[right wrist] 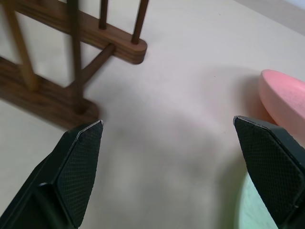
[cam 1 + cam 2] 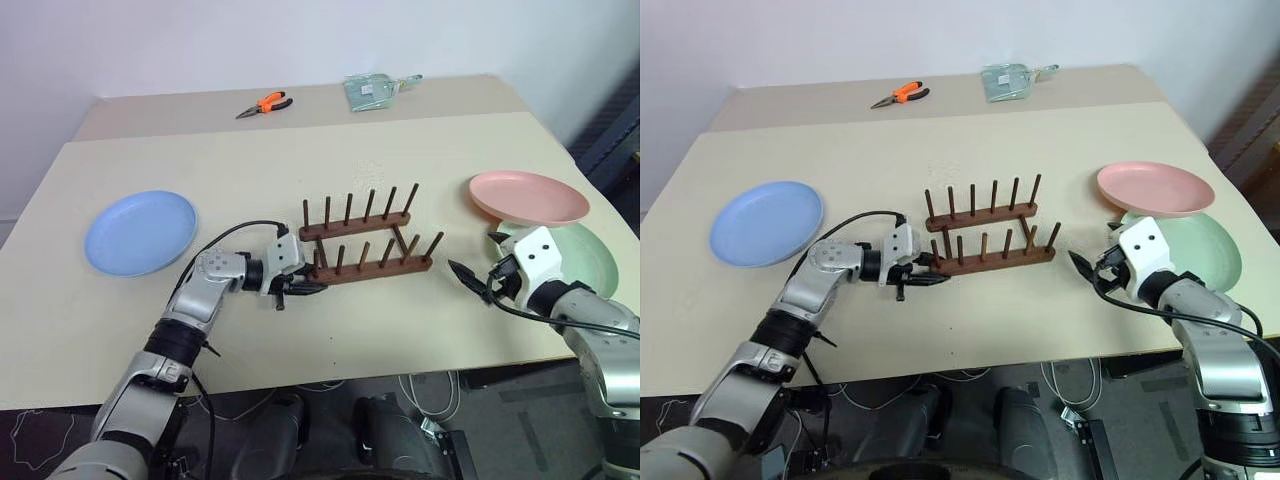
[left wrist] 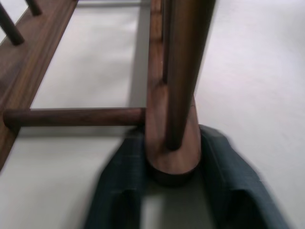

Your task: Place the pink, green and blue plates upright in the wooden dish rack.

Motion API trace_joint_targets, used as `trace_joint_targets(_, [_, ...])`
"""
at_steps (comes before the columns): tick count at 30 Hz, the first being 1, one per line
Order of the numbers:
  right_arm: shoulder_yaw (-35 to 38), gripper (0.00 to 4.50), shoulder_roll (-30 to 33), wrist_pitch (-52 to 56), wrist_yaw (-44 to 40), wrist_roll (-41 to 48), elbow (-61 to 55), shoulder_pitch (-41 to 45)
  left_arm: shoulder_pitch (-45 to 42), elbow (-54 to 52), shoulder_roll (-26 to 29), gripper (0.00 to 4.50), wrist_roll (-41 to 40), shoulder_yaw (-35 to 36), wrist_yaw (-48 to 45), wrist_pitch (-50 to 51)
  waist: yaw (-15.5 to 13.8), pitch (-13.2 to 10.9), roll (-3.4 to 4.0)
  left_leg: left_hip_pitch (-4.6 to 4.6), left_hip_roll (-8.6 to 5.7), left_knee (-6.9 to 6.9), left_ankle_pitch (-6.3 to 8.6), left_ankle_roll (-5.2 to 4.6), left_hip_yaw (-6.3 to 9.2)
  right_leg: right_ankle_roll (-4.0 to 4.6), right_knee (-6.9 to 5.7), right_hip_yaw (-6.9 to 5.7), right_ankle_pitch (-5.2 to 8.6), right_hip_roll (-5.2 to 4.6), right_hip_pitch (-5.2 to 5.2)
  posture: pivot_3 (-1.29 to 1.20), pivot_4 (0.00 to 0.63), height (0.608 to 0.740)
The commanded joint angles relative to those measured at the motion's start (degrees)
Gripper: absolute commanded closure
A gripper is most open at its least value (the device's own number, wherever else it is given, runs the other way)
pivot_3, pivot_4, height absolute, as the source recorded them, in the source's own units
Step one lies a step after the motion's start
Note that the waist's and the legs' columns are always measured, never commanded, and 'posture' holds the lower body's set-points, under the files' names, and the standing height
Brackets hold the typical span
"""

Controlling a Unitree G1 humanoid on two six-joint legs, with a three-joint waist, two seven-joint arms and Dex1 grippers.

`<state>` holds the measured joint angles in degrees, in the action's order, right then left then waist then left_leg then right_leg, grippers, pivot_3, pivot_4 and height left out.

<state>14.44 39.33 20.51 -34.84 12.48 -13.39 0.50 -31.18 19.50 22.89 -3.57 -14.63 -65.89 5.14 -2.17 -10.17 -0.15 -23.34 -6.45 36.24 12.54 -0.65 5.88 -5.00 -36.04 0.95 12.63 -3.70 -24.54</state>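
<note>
Left gripper (image 3: pixel 174 191) straddles wooden dish rack's (image 2: pixel 368 240) rail end.

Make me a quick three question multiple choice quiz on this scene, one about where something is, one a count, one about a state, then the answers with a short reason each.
1. Where does the pink plate lie?
A. in the wooden dish rack
B. overlapping the green plate
C. under the blue plate

2. How many plates stand in the rack?
A. none
B. one
C. two

3. How is the right gripper?
A. shut on a plate
B. shut, holding nothing
C. open, holding nothing

Answers: 1 B, the pink rim covers part of the green plate, right of the rack. 2 A, only bare pegs show. 3 C, its fingers stand wide apart over bare table.
</note>
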Motion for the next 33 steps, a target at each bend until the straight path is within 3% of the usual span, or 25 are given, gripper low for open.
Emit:
trace_joint_targets(1, [1.96,0.0,1.33,-1.66,-0.55,-0.24,-0.21,-0.48,0.36,-1.1,1.88,0.79,1.39,0.3,2.21,2.3,0.02,0.0,0.0,0.0,0.0,-0.01,0.0,0.0,0.0,-0.01,0.0,0.0,0.0,0.0,0.0,0.0,0.15,0.729])
trace_joint_targets(2, [2.06,0.0,1.51,-1.73,-0.67,-0.36,-0.07,-0.66,0.58,-1.48,2.26,0.29,1.16,0.46,2.41,2.92,0.05,0.0,0.0,0.0,0.0,-0.02,0.0,0.0,0.0,-0.01,0.0,0.0,0.0,0.0,0.0,0.0,0.15,0.729])
trace_joint_targets(3, [2.54,0.0,2.19,-1.66,-1.51,-0.25,0.03,-1.54,1.91,-3.19,3.91,0.07,0.91,1.14,2.6,4.94,0.18,0.0,0.0,0.0,0.01,-0.03,0.0,0.0,0.0,-0.01,0.0,0.0,0.0,0.0,-0.01,0.0,0.15,0.729])
trace_joint_targets(4, [2.86,0.0,2.66,-1.59,-2.09,-0.16,-0.01,-2.23,2.94,-4.55,5.2,0.07,0.68,1.6,2.77,6.45,0.31,0.01,0.01,0.0,0.01,-0.04,0.0,0.0,0.0,-0.01,0.0,0.01,0.0,0.01,-0.02,0.0,0.15,0.729])
trace_joint_targets(7, [3.37,0.86,3.99,-0.14,-5.99,2.75,-1.78,-4.75,9.28,-12.94,10.57,0.0,-2.48,3.47,0.78,12.46,1.52,0.01,0.02,0.03,0.04,-0.13,0.0,0.0,0.0,0.01,0.0,0.01,0.01,0.01,-0.03,0.0,0.15,0.729])
trace_joint_targets(10, [1.35,2.31,3.97,1.39,-8.56,4.4,-4.5,-6.2,15.43,-22.65,12.8,0.79,-8.19,5.47,0.64,19.6,2.25,0.07,0.12,0.09,0.09,-0.19,0.01,0.0,0.0,0.07,-0.01,0.02,0.05,0.02,-0.02,0.0,0.15,0.729])
trace_joint_targets(14, [-2.2,4.47,2.66,1.83,-8.61,3.85,-4.79,-5.24,19.22,-32.24,11.4,2.8,-11.04,2.76,3.33,26.09,2.18,0.09,0.14,0.06,0.1,-0.14,0.01,0.0,0.0,0.2,0.01,0.02,0.14,0.02,0.01,0.0,0.15,0.729])
trace_joint_targets(18, [-7.01,4.47,0.29,1.38,-6.93,2.09,-3.66,-2.46,18.48,-34.24,5.38,2.8,-8.86,-1.49,10.24,27.99,1.05,0.08,0.13,0.03,0.08,-0.05,0.02,0.0,0.0,0.2,0.1,0.0,0.15,-0.01,0.09,0.0,0.15,0.729])
trace_joint_targets(23, [-14.16,4.47,-2.54,0.67,-3.77,-3.44,0.79,2.73,15.44,-26.8,-0.26,2.8,-2.05,-3.96,20.82,25.31,0.37,0.1,0.11,0.01,0.07,-0.02,0.01,0.0,0.0,0.2,0.13,-0.03,0.15,-0.01,0.09,0.0,0.15,0.729])
trace_joint_targets(27, [-17.97,4.47,-6.56,-2.32,1.28,-9.05,9.54,10.43,12.34,-17.99,-4.08,2.8,0.68,-1.59,29.65,22.73,0.13,0.21,0.02,0.09,0.07,0.0,0.0,0.02,-0.05,0.21,0.08,0.0,0.13,0.01,0.13,0.0,0.15,0.729])
trace_joint_targets(33, [-19.12,4.47,-10.18,-6.98,4.18,-12.13,22.75,21.09,7.69,-7.79,-5.47,2.8,1.13,0.69,34.36,16.43,0.3,0.33,-0.08,0.24,0.07,-0.02,-0.03,0.05,-0.07,0.07,-0.01,0.0,0.03,0.06,0.19,0.0,0.15,0.729])
